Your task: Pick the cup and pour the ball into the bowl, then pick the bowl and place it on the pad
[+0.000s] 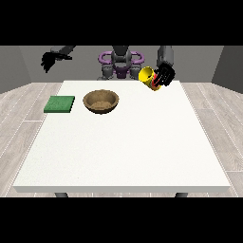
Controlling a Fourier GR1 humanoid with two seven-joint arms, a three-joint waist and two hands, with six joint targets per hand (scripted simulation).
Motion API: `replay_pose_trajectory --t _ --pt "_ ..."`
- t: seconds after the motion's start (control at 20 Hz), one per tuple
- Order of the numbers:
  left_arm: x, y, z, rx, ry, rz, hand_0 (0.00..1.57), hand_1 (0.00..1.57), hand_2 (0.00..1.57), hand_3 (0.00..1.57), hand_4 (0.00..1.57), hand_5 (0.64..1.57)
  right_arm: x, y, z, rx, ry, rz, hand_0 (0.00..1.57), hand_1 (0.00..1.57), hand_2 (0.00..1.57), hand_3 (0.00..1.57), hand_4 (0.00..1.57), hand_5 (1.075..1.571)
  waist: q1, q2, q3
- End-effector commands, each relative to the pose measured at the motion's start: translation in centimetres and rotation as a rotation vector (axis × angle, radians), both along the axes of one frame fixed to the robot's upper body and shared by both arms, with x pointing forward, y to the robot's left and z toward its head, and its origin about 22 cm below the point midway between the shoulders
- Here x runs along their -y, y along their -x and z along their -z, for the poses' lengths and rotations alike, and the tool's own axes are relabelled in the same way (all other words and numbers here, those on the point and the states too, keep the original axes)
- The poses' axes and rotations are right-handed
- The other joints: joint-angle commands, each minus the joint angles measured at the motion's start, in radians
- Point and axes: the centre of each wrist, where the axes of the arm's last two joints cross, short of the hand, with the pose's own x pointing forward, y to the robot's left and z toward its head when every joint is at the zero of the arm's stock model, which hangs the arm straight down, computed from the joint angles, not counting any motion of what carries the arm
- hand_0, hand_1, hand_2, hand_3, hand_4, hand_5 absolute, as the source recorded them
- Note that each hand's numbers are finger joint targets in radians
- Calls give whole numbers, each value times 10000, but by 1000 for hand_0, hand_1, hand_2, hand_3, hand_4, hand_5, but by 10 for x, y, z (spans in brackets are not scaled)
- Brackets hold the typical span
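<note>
A yellow cup (148,75) hangs tilted above the table's far right part, its mouth turned toward the view's left. The hand at the view's right (163,75) has its fingers curled round the cup. No ball shows from here. A brown wooden bowl (100,101) stands on the table left of centre, well apart from the cup and lower in the view. A green square pad (60,104) lies flat near the table's left edge, beside the bowl. The hand at the view's left (48,60) is raised off the table's far left corner, holding nothing.
The white table (123,152) stretches wide toward the camera. The robot's torso (120,61) stands behind the far edge. Grey plank floor surrounds the table.
</note>
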Motion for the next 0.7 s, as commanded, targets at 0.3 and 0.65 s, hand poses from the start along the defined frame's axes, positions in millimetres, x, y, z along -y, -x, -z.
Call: replay_pose_trajectory --t 0.3,0.65 --pt "77 -6 -3 -366 -2590 52 1498 1498 1571 1571 1523 1241 21 12 18 -523 -32 253 0 0 0 0 0 1570 168 -630 -7" --pt "118 -13 -13 25 -6402 233 1538 1538 1571 1571 1485 1334 19 12 21 -1018 -134 -235 0 0 0 0 0 1571 -351 -1192 -6"
